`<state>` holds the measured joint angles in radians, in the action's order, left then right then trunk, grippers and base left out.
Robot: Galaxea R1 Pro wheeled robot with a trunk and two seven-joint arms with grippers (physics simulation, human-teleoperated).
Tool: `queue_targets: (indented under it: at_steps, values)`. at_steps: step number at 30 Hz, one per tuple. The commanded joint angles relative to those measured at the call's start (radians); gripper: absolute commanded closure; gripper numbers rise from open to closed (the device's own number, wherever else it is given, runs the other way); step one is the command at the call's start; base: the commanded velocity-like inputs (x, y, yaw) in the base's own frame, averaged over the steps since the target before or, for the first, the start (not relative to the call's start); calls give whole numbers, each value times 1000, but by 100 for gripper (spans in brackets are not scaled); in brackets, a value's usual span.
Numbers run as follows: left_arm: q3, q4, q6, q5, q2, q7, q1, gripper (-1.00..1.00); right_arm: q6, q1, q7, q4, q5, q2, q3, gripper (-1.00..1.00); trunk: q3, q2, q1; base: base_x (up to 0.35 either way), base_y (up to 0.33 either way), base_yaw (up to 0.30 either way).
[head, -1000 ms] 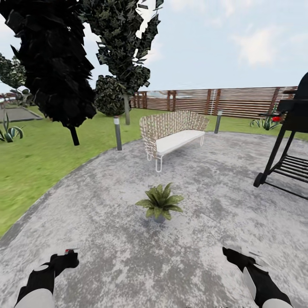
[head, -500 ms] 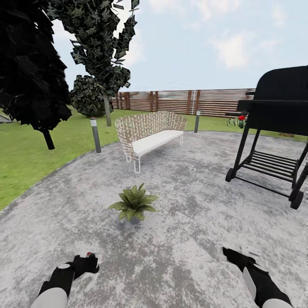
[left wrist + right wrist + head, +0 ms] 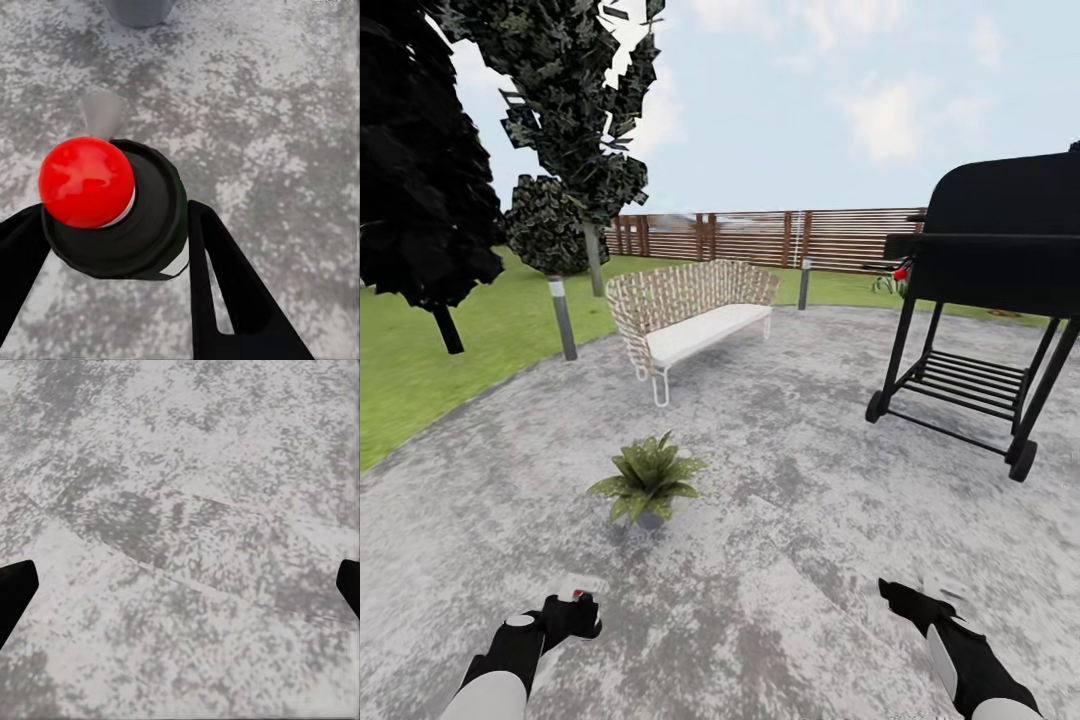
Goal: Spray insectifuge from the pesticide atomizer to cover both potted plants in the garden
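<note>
On the left, the left gripper is hanging low over the paved patio, its fingers pinching a dark bottle with a red cap, the pesticide atomizer. In the left wrist view the bottle is sitting upright between the two black fingers, touching both, with a pale cone at its nozzle side aiming toward a grey pot at the frame's edge. I judge the bottle is being held forward and low so its spray can reach the leaves.

Just ahead of that gripper, slightly to its right, the potted plant is standing on the patio, near but apart from the bottle. Behind it, a wicker bench is facing the paving, with the wooden fence beyond. Further right, a black grill is standing on its wheeled frame.

At the far right, the right gripper is hovering over bare paving, fingers spread wide and holding nothing, likely idle while the other arm is working.
</note>
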<state>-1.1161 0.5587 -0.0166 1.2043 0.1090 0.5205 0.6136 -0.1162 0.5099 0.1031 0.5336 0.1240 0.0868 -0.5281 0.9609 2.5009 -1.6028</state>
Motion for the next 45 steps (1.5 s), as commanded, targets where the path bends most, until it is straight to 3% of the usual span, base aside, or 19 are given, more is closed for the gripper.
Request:
queue_targets:
  at_steps: [1, 18, 27, 45]
  values:
    - [-8, 3, -2, 6, 2, 7, 2, 100, -5, 1, 9, 1, 10, -1, -8, -100, 1, 0, 0, 147, -7, -266]
    - [-8, 5, -2, 5, 1, 7, 2, 100, -2, 1, 9, 2, 9, 4, -9, -100, 1, 0, 0, 294, -148, -251]
    - [-8, 6, -2, 5, 0, 7, 2, 100, 0, 1, 9, 1, 11, 4, -9, -100, 1, 0, 0, 260, -241, -26]
    - [-8, 6, -2, 5, 0, 7, 2, 100, 0, 1, 9, 2, 11, 2, -9, -100, 1, 0, 0, 331, -47, 0]
